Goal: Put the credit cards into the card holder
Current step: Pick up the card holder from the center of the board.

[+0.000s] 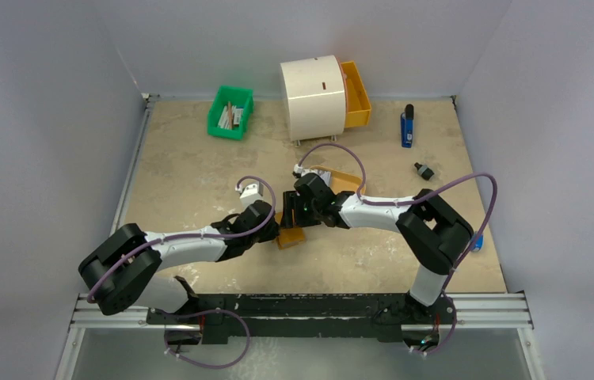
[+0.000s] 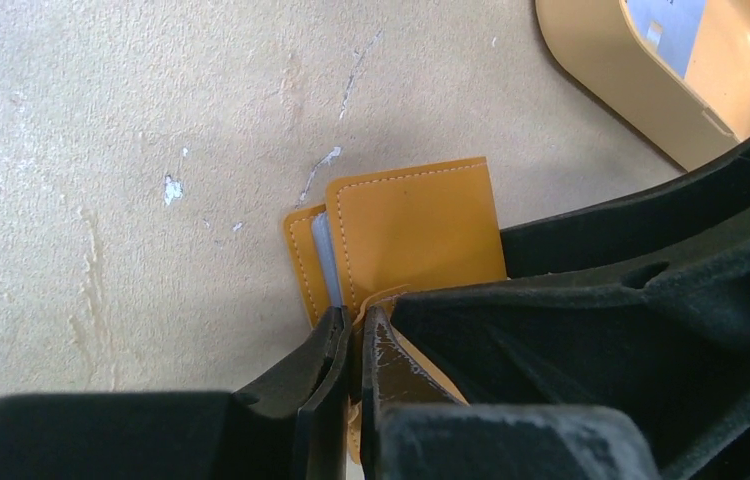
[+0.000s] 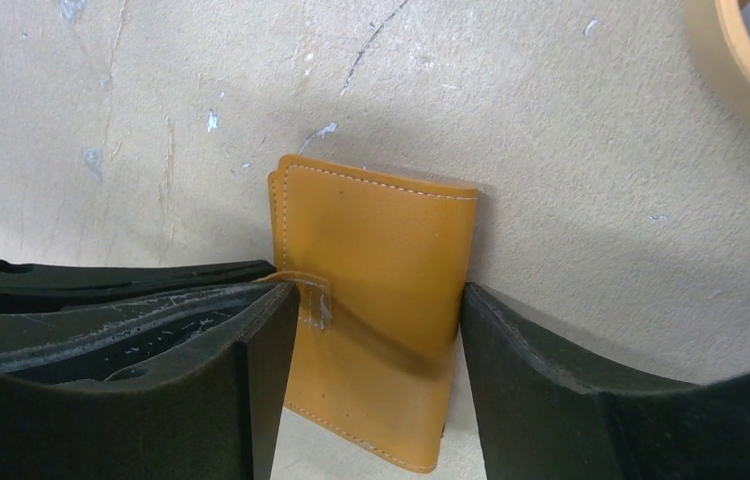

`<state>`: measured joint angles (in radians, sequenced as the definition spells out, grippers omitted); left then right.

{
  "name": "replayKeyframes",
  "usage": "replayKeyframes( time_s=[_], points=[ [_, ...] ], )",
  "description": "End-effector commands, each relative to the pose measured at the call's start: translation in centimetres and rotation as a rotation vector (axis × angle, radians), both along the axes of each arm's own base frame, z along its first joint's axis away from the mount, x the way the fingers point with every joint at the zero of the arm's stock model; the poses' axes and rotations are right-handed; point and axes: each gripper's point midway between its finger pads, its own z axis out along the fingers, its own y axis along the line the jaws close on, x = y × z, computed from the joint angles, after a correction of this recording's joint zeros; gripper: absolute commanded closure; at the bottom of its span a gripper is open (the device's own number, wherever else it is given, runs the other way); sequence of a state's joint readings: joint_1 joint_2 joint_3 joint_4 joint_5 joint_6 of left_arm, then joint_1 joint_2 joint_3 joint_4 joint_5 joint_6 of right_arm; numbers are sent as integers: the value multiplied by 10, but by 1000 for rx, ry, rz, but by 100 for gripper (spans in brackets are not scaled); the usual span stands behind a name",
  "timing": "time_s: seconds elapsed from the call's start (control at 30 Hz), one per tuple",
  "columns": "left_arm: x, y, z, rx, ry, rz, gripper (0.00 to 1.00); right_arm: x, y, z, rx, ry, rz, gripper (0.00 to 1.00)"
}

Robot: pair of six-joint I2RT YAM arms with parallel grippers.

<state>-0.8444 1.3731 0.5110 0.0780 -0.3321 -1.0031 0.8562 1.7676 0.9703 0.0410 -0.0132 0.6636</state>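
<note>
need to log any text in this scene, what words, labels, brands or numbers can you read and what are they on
None can be read.
The card holder is plain, with stitching only.
The cards in the tray show a small mark that is too blurred to read.
Anything printed in the green bin is too small to read.

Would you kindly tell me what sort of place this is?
Likely a robotics lab test cell: two arms bolted to a rail, plain grey walls around the table, staged props like the green bin and card holder.
</note>
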Motion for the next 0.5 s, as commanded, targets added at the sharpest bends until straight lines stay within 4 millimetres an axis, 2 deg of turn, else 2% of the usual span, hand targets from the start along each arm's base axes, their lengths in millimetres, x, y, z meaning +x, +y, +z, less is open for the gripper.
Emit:
replayKeyframes(
  time_s=[0.0, 0.23, 0.47],
  points=[
    [-8, 18, -23, 93, 42, 11, 100, -48, -41, -41, -148, 202, -7, 36],
    [-14, 31, -32, 122, 50, 36, 100, -49, -34, -16, 1, 215, -22, 35],
    [-19, 43, -37, 122, 45, 66, 100, -49, -29, -10, 193, 302, -21, 35]
  ],
)
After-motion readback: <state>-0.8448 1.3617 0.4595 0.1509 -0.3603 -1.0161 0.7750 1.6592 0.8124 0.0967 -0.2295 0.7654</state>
